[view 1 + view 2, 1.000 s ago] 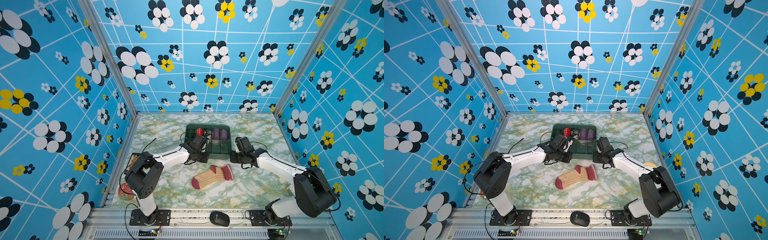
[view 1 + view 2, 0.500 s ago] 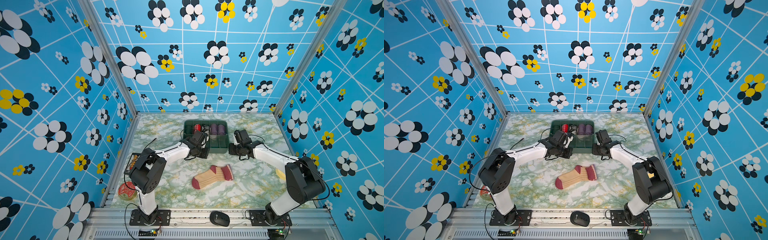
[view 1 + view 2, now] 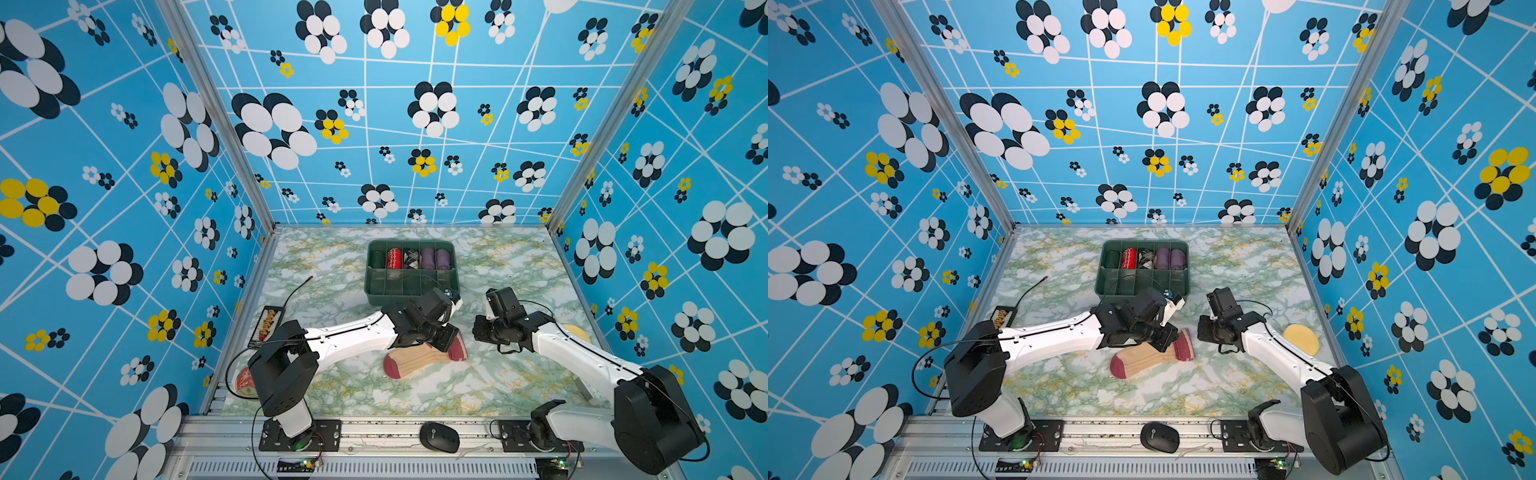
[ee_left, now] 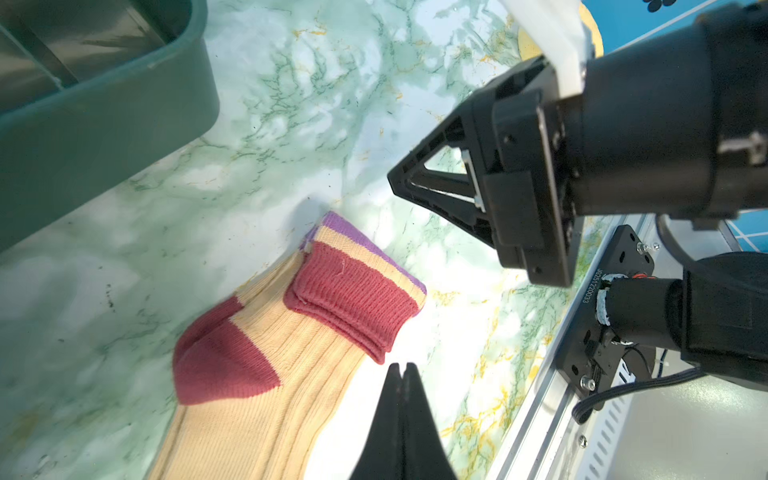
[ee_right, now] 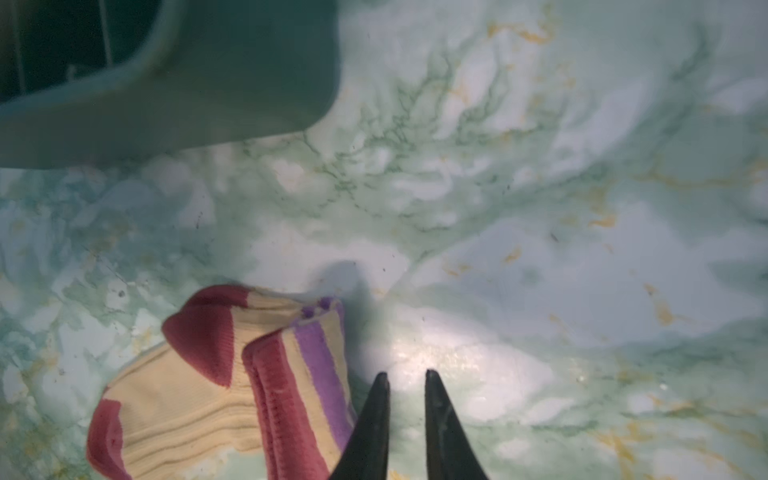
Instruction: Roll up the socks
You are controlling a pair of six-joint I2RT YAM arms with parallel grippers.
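Note:
The socks (image 3: 417, 360) (image 3: 1148, 358) lie flat on the marble table, tan ribbed, one on the other, with the maroon toe to the left. The maroon cuff end (image 4: 353, 299) is folded back over the leg, and purple stripes (image 5: 316, 374) show at the fold. My left gripper (image 4: 401, 366) is shut and empty, its tips just beside the cuff; in both top views it hangs over that end (image 3: 444, 338) (image 3: 1165, 338). My right gripper (image 5: 406, 376) (image 3: 478, 332) stands right of the cuff, its jaws a narrow gap apart with nothing between them.
A green divided tray (image 3: 411, 289) stands behind the socks, with a red roll (image 3: 394, 257), a black-and-white roll and purple rolls (image 3: 434, 258) in its back row. A yellow disc (image 3: 1300, 337) lies at the right, an abacus-like frame (image 3: 268, 324) at the left, a mouse (image 3: 439, 436) on the front rail.
Both grippers have come forward from the tray's front edge down to the cuff end of the socks. The right jaws have narrowed a little. The socks lie as before.

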